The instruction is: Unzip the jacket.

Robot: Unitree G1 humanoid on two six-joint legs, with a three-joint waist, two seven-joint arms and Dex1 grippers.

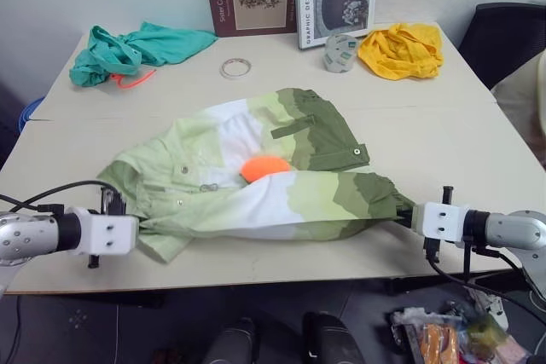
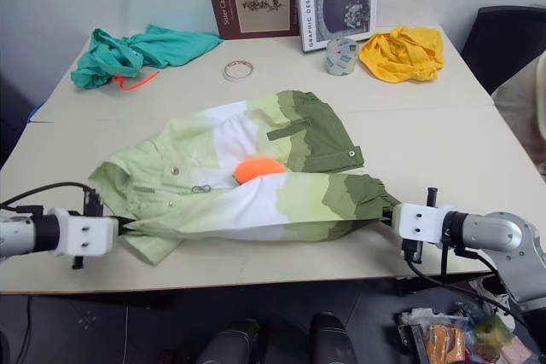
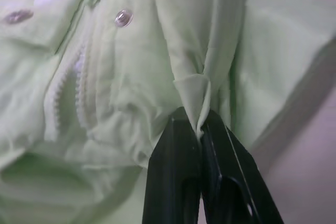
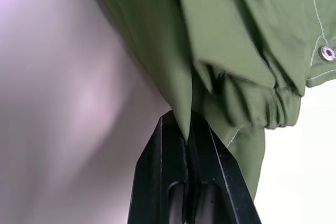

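The jacket [image 1: 256, 176] lies spread across the near middle of the worktop [image 1: 444, 151], stretched between both claws. The left claw [image 3: 198, 129] is clamped on a pale green fold at its left end; the right claw [image 4: 186, 129] pinches olive fabric at its right end. The zipper teeth [image 3: 68, 93] look parted, though they are blurred.

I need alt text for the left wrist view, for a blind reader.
The left gripper is shut on a fold of the pale green jacket. Beside it are a white zipper and a metal snap.
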